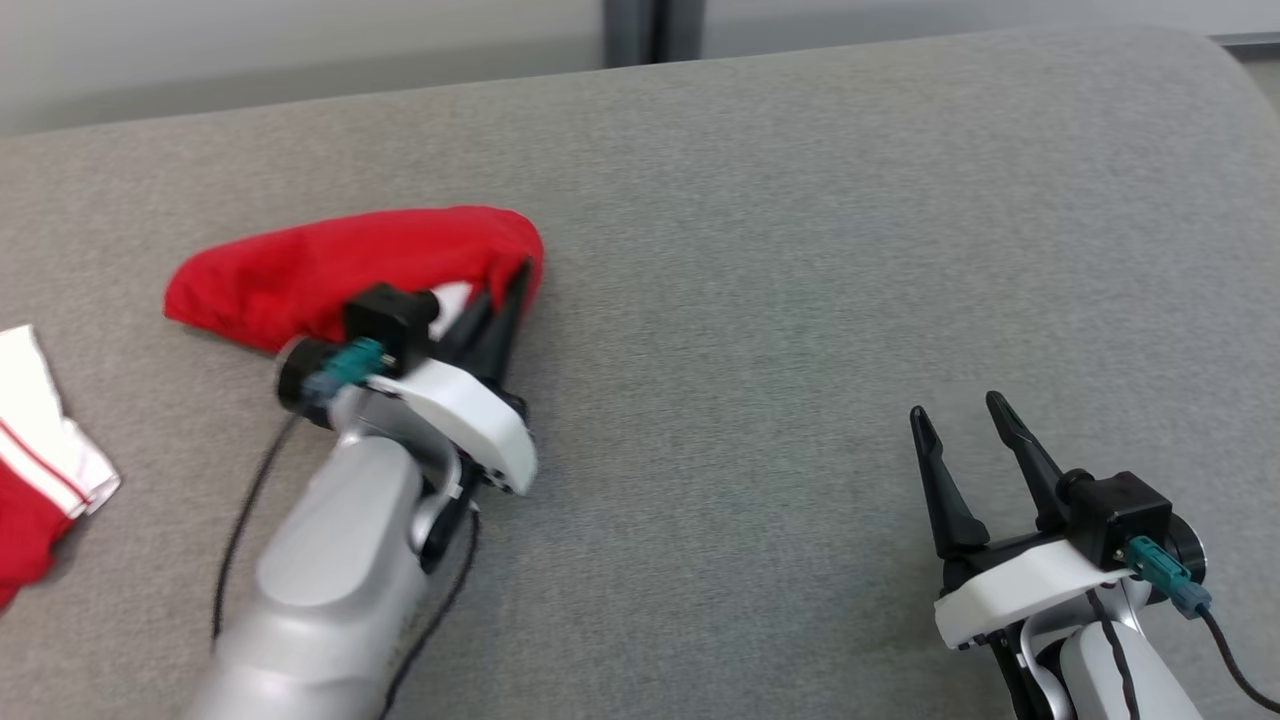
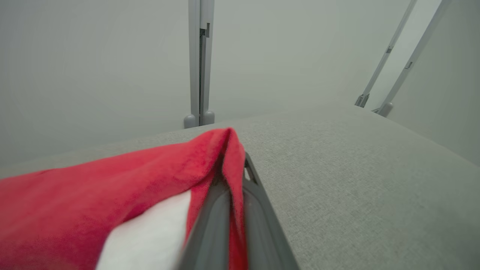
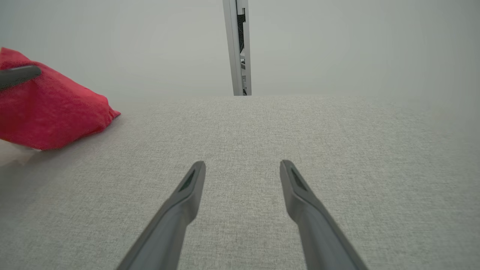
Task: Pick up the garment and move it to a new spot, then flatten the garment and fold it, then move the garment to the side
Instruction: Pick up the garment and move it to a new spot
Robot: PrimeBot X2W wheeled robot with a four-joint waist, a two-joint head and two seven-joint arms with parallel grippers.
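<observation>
The garment (image 1: 340,265) is a red cloth with a white part, bunched on the grey padded surface at the left. My left gripper (image 1: 515,280) is shut on its right edge, the red fabric pinched between the two dark fingers. In the left wrist view the garment (image 2: 93,198) drapes over and between the fingers (image 2: 258,217), with the white part showing beside them. My right gripper (image 1: 960,415) stands open at the lower right, apart from the cloth, with nothing between its fingers (image 3: 187,187). The garment (image 3: 52,108) shows at the left in the right wrist view.
A second red and white cloth (image 1: 40,460) lies at the left edge of the grey surface (image 1: 800,300). A pale wall with a dark upright post (image 1: 650,30) runs behind the far edge. A black cable (image 1: 240,530) hangs from my left wrist.
</observation>
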